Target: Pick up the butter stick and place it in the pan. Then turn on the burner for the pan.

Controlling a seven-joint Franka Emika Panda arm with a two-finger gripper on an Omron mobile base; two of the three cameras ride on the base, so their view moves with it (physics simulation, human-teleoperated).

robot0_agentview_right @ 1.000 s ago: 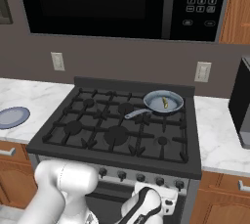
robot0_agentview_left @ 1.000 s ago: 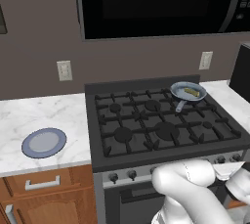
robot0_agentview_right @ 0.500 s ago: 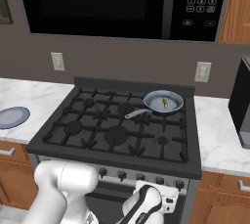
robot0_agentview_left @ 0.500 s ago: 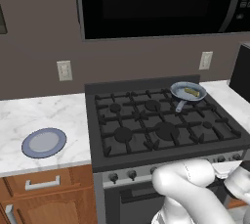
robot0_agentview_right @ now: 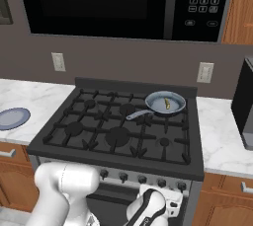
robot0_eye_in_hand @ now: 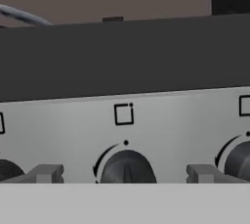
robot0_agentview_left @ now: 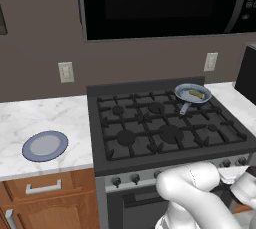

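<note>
Butter stick (robot0_agentview_right: 167, 103) lies in the pan (robot0_agentview_right: 165, 103) at the stove's (robot0_agentview_right: 74, 143) back right corner. The gripper (robot0_eye_in_hand: 124, 174), jaws spread and empty, straddles a knob (robot0_eye_in_hand: 126, 168) on the front panel, apparently to light that burner.

Arm's white wrist (robot0_agentview_left: 245, 187) slightly lower beside the stove front (robot0_agentview_left: 175, 173)

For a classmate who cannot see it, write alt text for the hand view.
A dark stove knob sits centred between the two finger tips of the open pincer, on the stove's silver control panel. A small square marking is above the knob, and another knob is at the right edge.
</note>
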